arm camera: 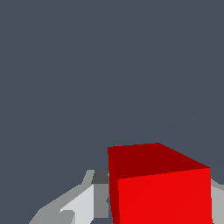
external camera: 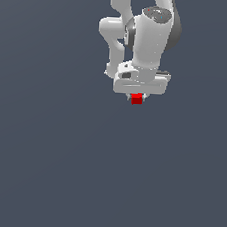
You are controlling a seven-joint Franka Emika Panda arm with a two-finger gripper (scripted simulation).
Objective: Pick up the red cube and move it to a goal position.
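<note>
Exterior view: plain slate-grey ground [external camera: 50,168] fills the frame, no marks or texture on it. White Panda arm [external camera: 148,36] comes in from the top edge, wrist pointing down, dark joint band on the side toward the exterior view's right. Below it the wide white gripper [external camera: 137,97] body, with the fingers mostly hidden behind its lower edge. Red cube [external camera: 136,100] sits right under the gripper body, between the finger stubs, touching them, much smaller than the gripper. No bins, trays or other holders show in either view; the only thing holding anything is the gripper, pinching the red cube. Whether the cube is off the ground or resting on it can't be told from this angle, no shadow visible. Wrist view adds what the exterior misses: cube [arm camera: 162,192] seen close, three faces showing, darker upper face, brighter front face and narrow dark left side face, edges clean and square. One grey-white finger [arm camera: 89,199] lies against the cube's side, and a sliver of the other finger shows at the far side. Behind it only the same flat grey ground [arm camera: 87,65].
</note>
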